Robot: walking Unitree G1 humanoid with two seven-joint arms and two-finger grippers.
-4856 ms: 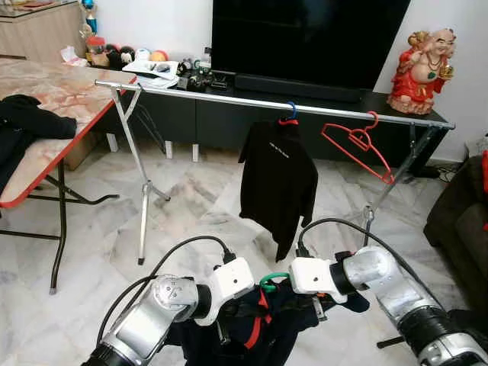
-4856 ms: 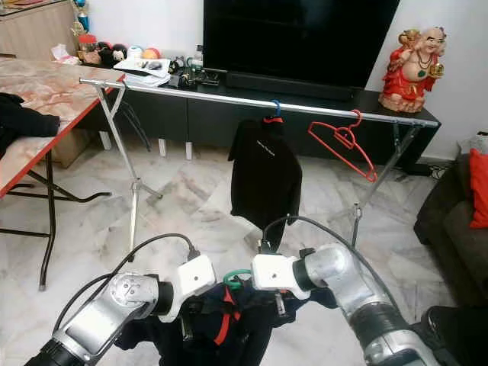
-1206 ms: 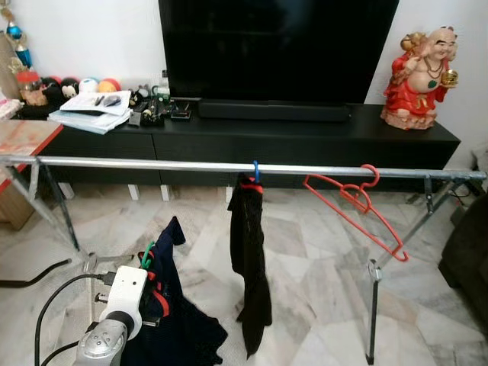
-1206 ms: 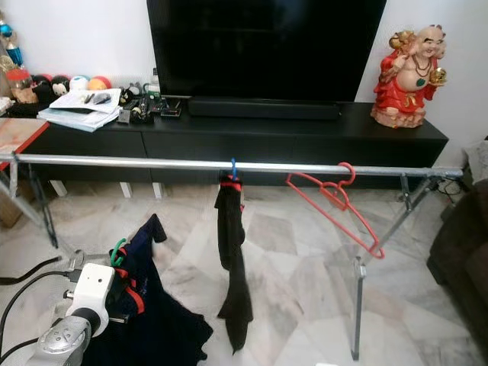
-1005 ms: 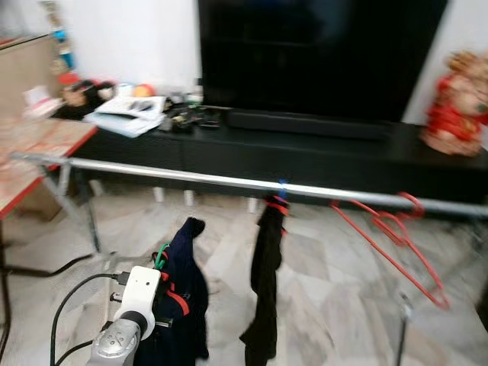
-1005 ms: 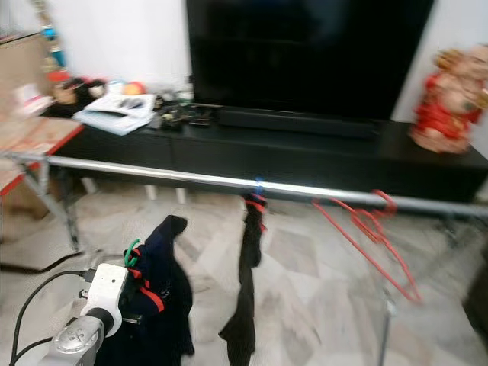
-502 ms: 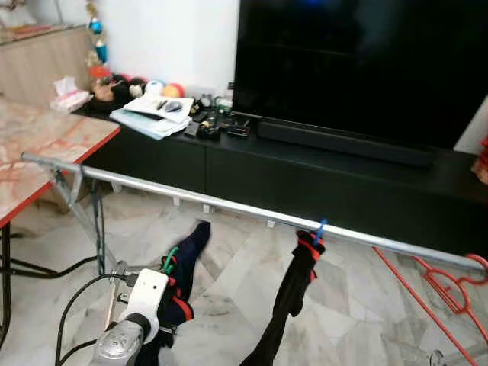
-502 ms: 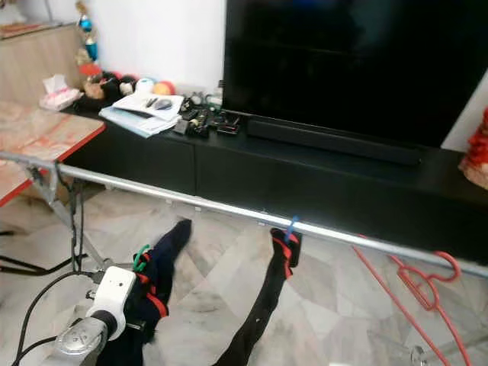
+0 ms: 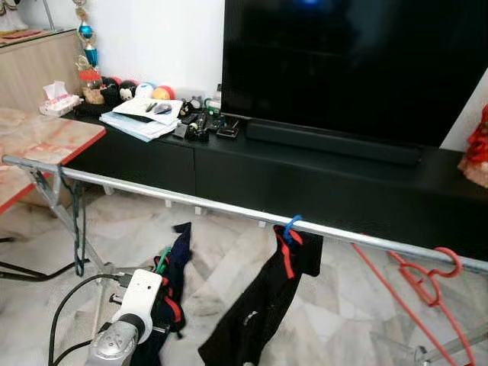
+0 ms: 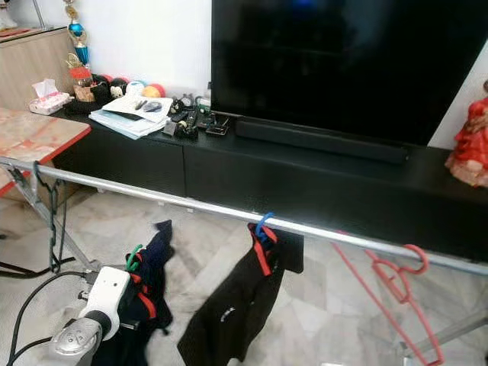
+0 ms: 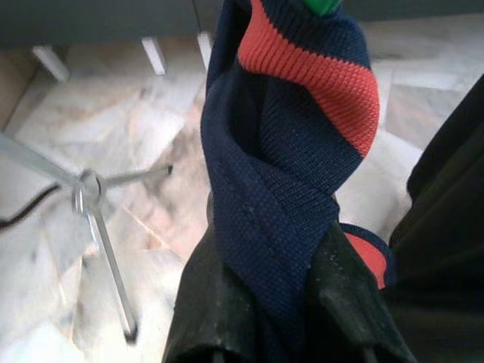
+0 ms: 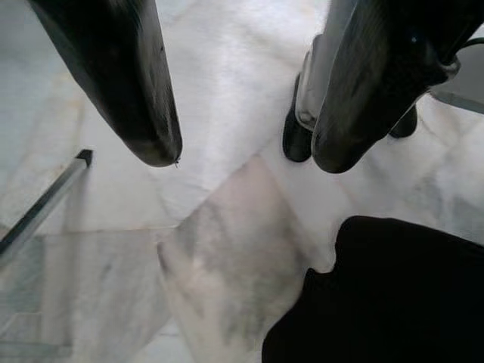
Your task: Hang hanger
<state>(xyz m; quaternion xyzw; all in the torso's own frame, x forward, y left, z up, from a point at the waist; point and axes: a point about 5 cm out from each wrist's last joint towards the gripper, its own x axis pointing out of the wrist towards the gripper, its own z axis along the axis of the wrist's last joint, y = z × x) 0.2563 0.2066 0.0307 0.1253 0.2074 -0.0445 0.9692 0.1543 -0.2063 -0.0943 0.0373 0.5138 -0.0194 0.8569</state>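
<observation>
Far left: marble tabletop (image 9: 46, 137) edge, beside the rail's folding leg (image 9: 72, 221). Lower left: left tool (image 11: 261, 302), clenched on a navy garment with red trim (image 9: 174, 286) carried on a green-hooked hanger (image 9: 162, 259), held low, below and on the near side of the silver drying rail (image 9: 152, 194). Centre: black garment (image 9: 263, 316) on a blue-hooked hanger (image 9: 290, 226), already on the rail and tilted. Right: empty red hanger (image 9: 431, 278) hooked on the rail. Right tool (image 12: 242, 113), released, pointing down at the marble floor (image 12: 227, 249) beside a dark object (image 12: 393, 295), moving. Likely risks: green hook missing or glancing off the round rail during the lift; loose navy cloth slipping through the grip; collision with the black garment if placed too far right. Open room: bare stretch of rail between the leg and the blue hook, widest choice for hanging; bounded behind by the TV console (image 9: 305, 171).
</observation>
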